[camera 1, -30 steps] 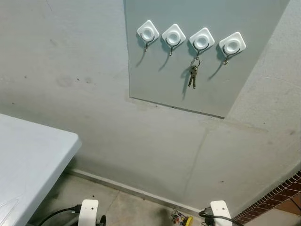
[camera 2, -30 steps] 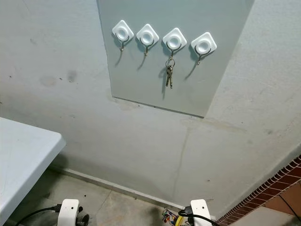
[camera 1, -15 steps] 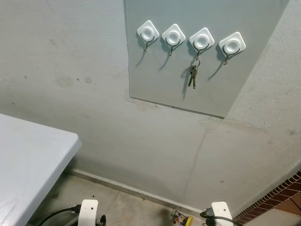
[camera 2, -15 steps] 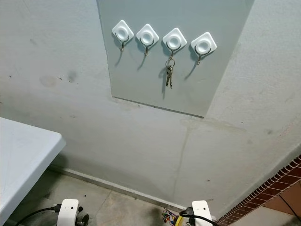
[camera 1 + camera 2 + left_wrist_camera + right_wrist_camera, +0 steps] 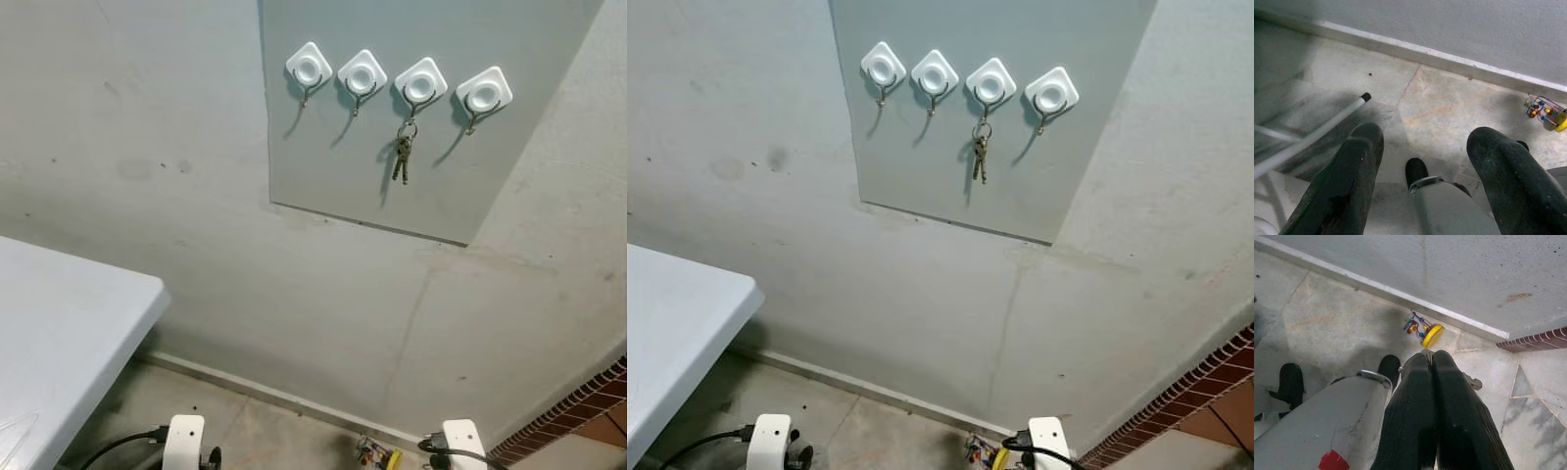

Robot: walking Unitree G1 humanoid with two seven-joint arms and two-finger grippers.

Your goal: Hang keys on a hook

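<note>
Keys (image 5: 402,160) hang from the third hook (image 5: 419,82) of four on the grey wall panel (image 5: 333,166). My left fingers (image 5: 1359,181) spread wide above the floor (image 5: 1444,112), holding nothing; my right fingers (image 5: 1422,416) pressed together on another set of keys, near a small yellow toy (image 5: 1425,330). White surface (image 5: 59,333) at left

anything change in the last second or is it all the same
Almost nothing. The right arm's white cuff drifted slightly lower and to the right in the head views. The keys stay hanging on the third hook from the left, the other three hooks stay bare, and the table has not moved.
</note>
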